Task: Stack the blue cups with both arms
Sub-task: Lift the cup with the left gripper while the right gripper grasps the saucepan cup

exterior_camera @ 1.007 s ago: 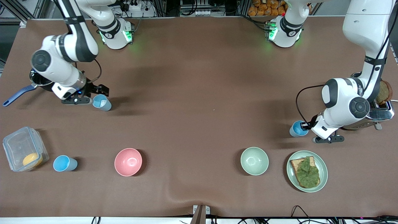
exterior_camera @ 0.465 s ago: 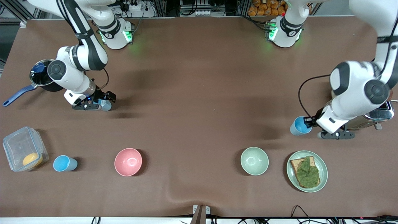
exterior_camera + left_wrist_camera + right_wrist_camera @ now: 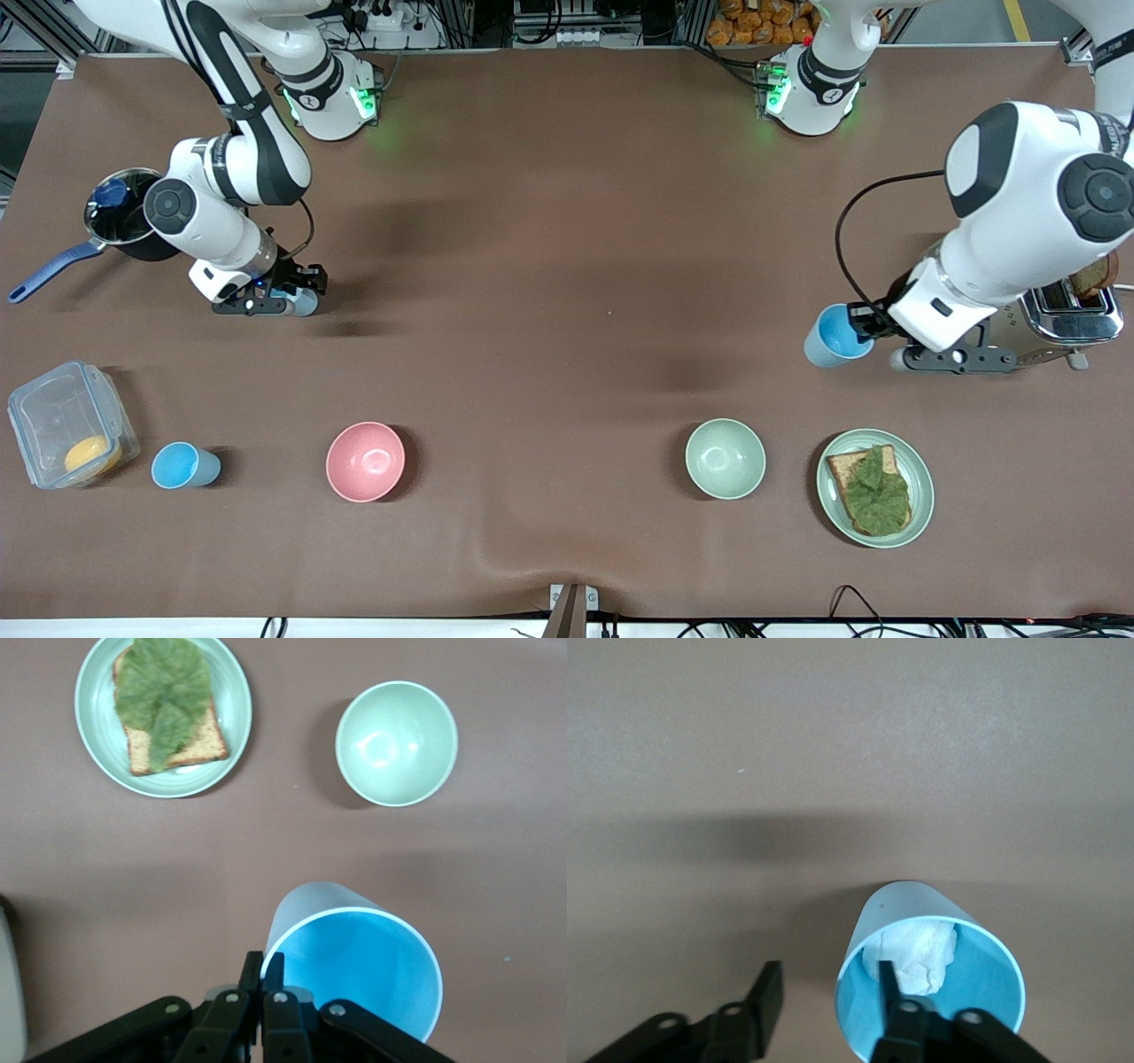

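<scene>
The left arm's black two-finger gripper [image 3: 858, 324] is pinching the rim of a small tapered light-blue plastic cup [image 3: 831, 336] near the table edge at the left arm's end, beside the chrome toaster [image 3: 1063, 321]; in the left wrist view its fingers [image 3: 262, 970] are closed together on the cup wall [image 3: 354, 970], one inside and one outside, a hold that leaves the cup's mouth and base free for nesting; the cup is hanging over bare brown tabletop [image 3: 567, 266], apparently lifted off it, judging by the shadow lying apart from it.

The right arm's black gripper [image 3: 288, 293] is sitting low at a second blue plastic cup [image 3: 304, 303] toward the right arm's end of the table, near the dark saucepan with a blue handle [image 3: 111, 221]; in the right wrist view one finger [image 3: 893, 988] is reaching inside the cup [image 3: 930, 992], which has a crumpled white wad [image 3: 921, 955] in it, while the other finger [image 3: 766, 997] is standing well outside the wall, so the jaws are spread and not yet gripping; this straddling pose looks like preparation for the same rim pinch.

A third blue cup [image 3: 183, 466] is standing upright near the front edge, between the clear plastic lidded box [image 3: 66, 425] and the pink bowl [image 3: 365, 461]; the pale green bowl [image 3: 725, 458] and the green plate of toast with a leaf [image 3: 874, 487] are lying along the same front edge.
</scene>
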You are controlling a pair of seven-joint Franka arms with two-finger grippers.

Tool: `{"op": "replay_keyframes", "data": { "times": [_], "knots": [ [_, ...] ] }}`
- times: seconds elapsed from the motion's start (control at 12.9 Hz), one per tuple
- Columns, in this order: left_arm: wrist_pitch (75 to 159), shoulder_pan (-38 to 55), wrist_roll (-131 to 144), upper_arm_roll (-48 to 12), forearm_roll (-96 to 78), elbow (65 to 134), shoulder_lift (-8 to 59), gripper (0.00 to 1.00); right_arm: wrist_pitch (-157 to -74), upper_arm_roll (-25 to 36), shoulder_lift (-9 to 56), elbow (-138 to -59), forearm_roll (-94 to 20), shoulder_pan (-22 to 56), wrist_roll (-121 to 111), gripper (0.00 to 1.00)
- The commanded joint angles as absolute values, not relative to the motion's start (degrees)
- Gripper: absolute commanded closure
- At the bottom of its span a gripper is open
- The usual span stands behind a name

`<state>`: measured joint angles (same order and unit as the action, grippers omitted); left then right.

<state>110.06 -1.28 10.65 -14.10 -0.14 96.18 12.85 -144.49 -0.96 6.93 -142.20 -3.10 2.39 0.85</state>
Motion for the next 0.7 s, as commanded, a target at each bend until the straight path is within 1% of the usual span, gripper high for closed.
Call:
{"op": "replay_keyframes", "data": {
  "times": [0.0, 0.08, 0.31, 0.39, 0.54, 0.62],
  "knots": [
    [107.1, -1.3, 13.1, -16.0, 1.4, 93.9, 13.8, 1.0, -145.1, -0.8, 7.5, -142.6, -3.7, 2.2, 0.4, 1.0],
    [103.7, -1.1, 13.3, -16.2, 1.5, 91.9, 14.3, 1.0, -144.9, -0.9, 7.5, -142.6, -3.7, 2.2, -0.3, 1.0],
    [102.6, -0.3, 16.3, -16.5, 1.3, 91.4, 14.7, 1.0, -142.5, -0.9, 6.5, -141.6, -3.7, 2.5, -0.6, 1.0],
    [102.6, 0.8, 18.3, -16.4, 1.3, 91.4, 14.7, 1.0, -139.8, -0.9, 6.0, -140.0, -3.7, 2.7, -0.5, 1.0],
    [102.6, 2.2, 20.6, -16.4, 1.4, 91.3, 14.9, 1.0, -130.6, -1.2, 4.9, -133.9, -3.7, 3.2, -0.5, 1.0],
    [102.6, 2.3, 20.9, -16.4, 1.4, 91.3, 15.0, 1.0, -127.4, -1.4, 4.9, -131.1, -3.7, 4.7, 0.3, 1.0]
  ]
}}
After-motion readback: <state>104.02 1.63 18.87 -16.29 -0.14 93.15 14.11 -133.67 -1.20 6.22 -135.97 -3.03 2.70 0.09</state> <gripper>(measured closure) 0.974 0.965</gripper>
